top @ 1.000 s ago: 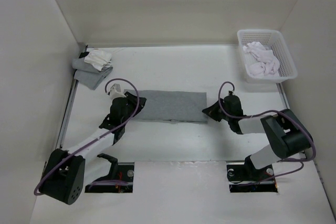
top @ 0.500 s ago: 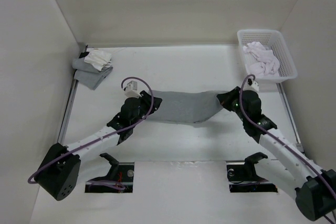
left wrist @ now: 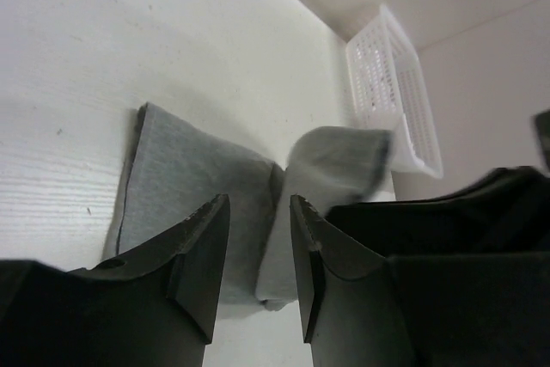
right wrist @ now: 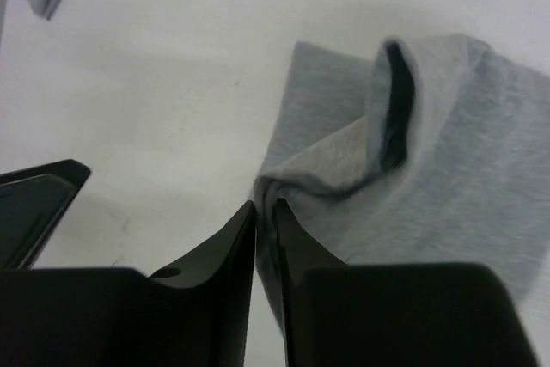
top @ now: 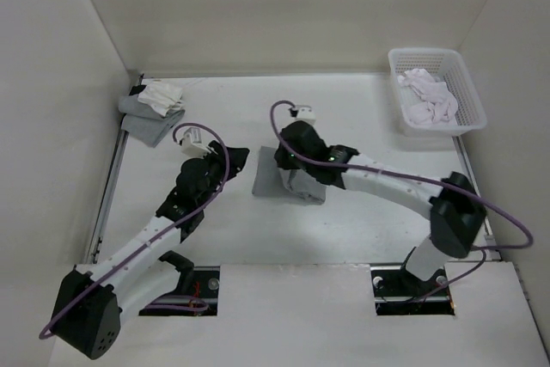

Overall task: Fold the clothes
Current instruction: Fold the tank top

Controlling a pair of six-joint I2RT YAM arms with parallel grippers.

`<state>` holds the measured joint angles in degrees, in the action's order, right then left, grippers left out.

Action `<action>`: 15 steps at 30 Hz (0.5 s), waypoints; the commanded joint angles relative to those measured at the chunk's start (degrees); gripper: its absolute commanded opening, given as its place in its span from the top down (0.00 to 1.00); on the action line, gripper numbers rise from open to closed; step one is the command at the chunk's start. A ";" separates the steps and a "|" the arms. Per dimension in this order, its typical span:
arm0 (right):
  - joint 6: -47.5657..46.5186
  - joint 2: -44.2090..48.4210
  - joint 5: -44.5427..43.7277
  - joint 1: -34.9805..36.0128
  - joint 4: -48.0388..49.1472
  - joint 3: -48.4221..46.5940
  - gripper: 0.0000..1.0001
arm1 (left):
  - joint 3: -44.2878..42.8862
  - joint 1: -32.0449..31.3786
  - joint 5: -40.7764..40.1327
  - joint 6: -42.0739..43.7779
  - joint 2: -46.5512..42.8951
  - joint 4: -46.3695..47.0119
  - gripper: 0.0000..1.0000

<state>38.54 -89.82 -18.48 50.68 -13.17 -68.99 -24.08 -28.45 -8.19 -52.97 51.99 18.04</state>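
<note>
Grey shirt (top: 288,186): lay as a small folded packet near the middle of the tabletop (top: 369,229), a bit toward the left edge. Its top layer was bunched, and one loop of fabric stood up in the right wrist view.
Right gripper (top: 285,168): reached across from the right edge and sat over the packet's left end. Its jaws were nearly together with only a thin slit, and a fabric fold met the tips. We could not tell if it was pinched or let go.
Left gripper (top: 235,159): fingers stood apart with nothing between them. It sat just left of the packet, not touching as far as we saw.
Key relation: shirt lay to the right of the left fingers and directly under the right ones. Its longer side ran roughly left-right, along the near edge. The right arm was nearer.
Change: a second before, we saw a long strip across the middle with a gripper at each end. Since then the right arm had carried its end over to the left end, halving the strip, and the left arm had backed off.
Next, our guess: right fingers needed to clear the fold, then the raised loop needed flattening.
Basket (top: 468,105): white, back right corner, white garments (top: 428,96) inside.
Cloth stack (top: 150,113): back left corner, grey with white on top.
</note>
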 commanded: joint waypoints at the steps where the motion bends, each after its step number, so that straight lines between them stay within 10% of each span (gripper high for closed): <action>1: 0.12 -8.94 -1.21 3.41 -2.39 -8.41 0.77 | 0.96 2.99 1.85 0.59 -3.99 -1.51 0.66; 10: 1.09 -6.27 0.99 6.15 5.15 -5.49 0.50 | 0.08 7.40 3.97 0.94 -4.63 -3.72 0.64; 15: 1.01 0.79 3.43 -0.43 11.32 6.93 0.81 | -0.88 1.08 2.30 0.94 4.68 1.54 0.64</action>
<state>39.31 -91.79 -16.12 54.24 -8.45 -65.25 -23.24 -24.60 -6.04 -52.88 53.08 15.20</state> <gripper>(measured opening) 0.232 0.353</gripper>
